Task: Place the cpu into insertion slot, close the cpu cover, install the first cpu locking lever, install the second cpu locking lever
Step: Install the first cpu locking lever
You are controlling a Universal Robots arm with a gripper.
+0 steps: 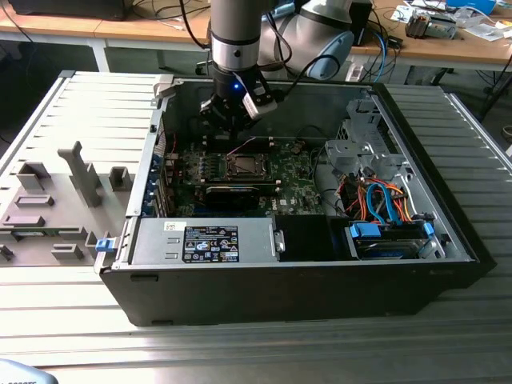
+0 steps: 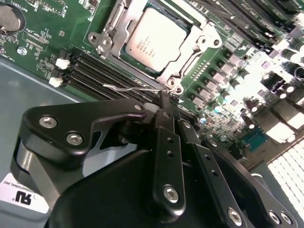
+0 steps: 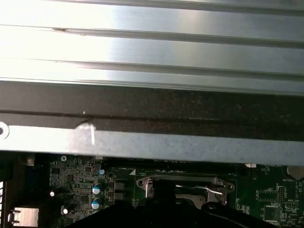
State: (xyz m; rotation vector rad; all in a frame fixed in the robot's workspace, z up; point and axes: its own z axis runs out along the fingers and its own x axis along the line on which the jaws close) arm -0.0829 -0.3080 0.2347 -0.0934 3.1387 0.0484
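We see the cpu [image 2: 151,40] seated in the insertion slot [image 2: 187,26], the cpu cover [image 2: 202,45] down around it. The gripper [image 2: 164,97] stands just beside the socket's edge at a thin locking lever [image 2: 130,88]; its jaws look clenched.

The cpu [image 2: 151,40] lies flat in the insertion slot [image 2: 183,23], its silver-grey top facing up and showing through a square opening. The cpu cover [image 2: 190,54], a thin silver metal frame, is down over it, lying level around the chip's edges. A thin wire locking lever [image 2: 130,88] stands along one side of the slot, just beside the frame. In the exterior view the slot [image 1: 242,166] sits mid-board on the green motherboard [image 1: 292,180].
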